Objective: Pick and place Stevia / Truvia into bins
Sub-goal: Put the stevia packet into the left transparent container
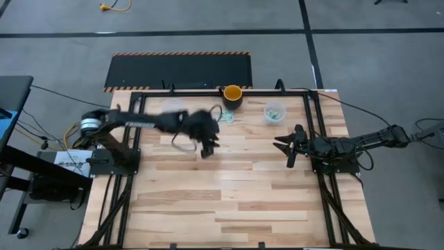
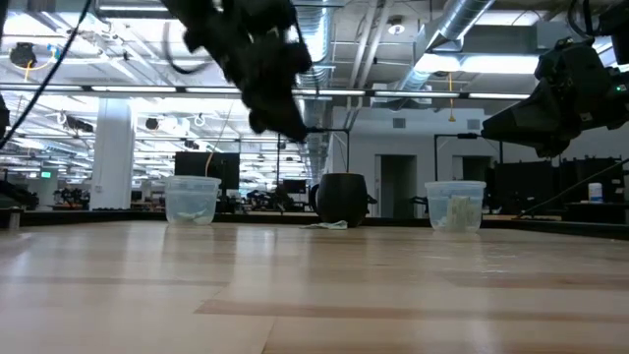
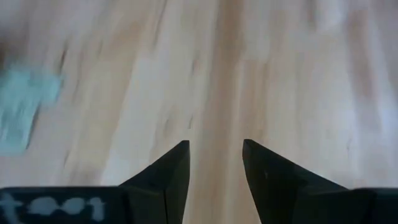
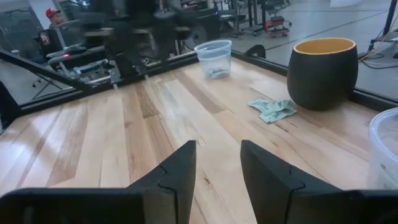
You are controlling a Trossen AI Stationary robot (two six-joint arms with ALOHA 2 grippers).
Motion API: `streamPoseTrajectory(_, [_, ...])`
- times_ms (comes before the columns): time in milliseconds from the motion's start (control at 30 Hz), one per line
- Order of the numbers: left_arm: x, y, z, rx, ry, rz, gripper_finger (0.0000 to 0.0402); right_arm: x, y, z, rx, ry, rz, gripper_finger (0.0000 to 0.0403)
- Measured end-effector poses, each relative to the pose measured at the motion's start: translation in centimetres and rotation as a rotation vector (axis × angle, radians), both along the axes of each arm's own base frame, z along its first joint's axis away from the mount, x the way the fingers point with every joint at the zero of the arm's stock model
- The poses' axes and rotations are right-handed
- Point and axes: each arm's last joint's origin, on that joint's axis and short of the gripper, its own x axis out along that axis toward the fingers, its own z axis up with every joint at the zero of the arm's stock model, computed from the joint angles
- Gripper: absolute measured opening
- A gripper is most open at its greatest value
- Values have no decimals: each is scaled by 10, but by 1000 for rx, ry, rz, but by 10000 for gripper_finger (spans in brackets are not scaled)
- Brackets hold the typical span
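A small heap of light green and white sachets [image 1: 227,117] lies on the table just in front of the yellow-orange cup; it also shows in the right wrist view [image 4: 273,109] and the low view [image 2: 329,225]. One clear cup [image 1: 274,111] stands right of the heap and holds some sachets [image 2: 455,208]. The other clear cup [image 4: 214,55] stands to the left [image 2: 192,200], with sachets in it. My left gripper [image 1: 208,148] hangs open and empty above the table, near the heap [image 3: 18,109]. My right gripper [image 1: 283,146] waits open at the right [image 4: 217,144].
The yellow-orange cup with a dark outside [image 1: 232,94] stands at the far edge between the two clear cups. A black frame rail [image 1: 208,90] runs round the table's edges. Bare wood [image 1: 229,194] stretches toward the near edge.
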Motion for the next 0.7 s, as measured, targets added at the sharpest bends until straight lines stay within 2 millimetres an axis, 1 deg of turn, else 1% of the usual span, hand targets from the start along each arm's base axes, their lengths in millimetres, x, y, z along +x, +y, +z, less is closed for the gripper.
streamPoseTrajectory(33, [0,-14,1,34,-69,24,138,0,0,0,0,0,0,121])
streamPoseTrajectory(100, [-1,-39,-2,122,-241,127,138,0,0,0,0,0,1,121])
streamPoseTrajectory(167, [-7,-60,-16,196,-422,286,138,0,0,0,0,0,0,121])
streamPoseTrajectory(200, [-12,-68,-28,208,-506,365,138,0,0,0,0,0,1,121])
streamPoseTrajectory(233, [-15,-73,-42,212,-572,437,138,0,0,0,0,0,0,121])
streamPoseTrajectory(300, [-20,-71,-67,181,-681,563,138,0,0,0,0,0,1,121])
streamPoseTrajectory(333, [-19,-65,-75,154,-737,633,138,0,0,0,0,1,1,121])
streamPoseTrajectory(400, [-10,-53,-87,121,-800,684,138,0,0,0,0,0,0,121])
streamPoseTrajectory(500, [15,-37,-103,111,-725,631,138,0,0,0,0,1,1,121])
streamPoseTrajectory(533, [23,-32,-105,113,-684,618,138,0,0,0,0,0,1,121])
streamPoseTrajectory(600, [35,-21,-105,143,-589,645,138,0,0,0,0,1,1,121])
streamPoseTrajectory(700, [43,-11,-105,216,-463,708,138,0,0,0,0,0,1,121])
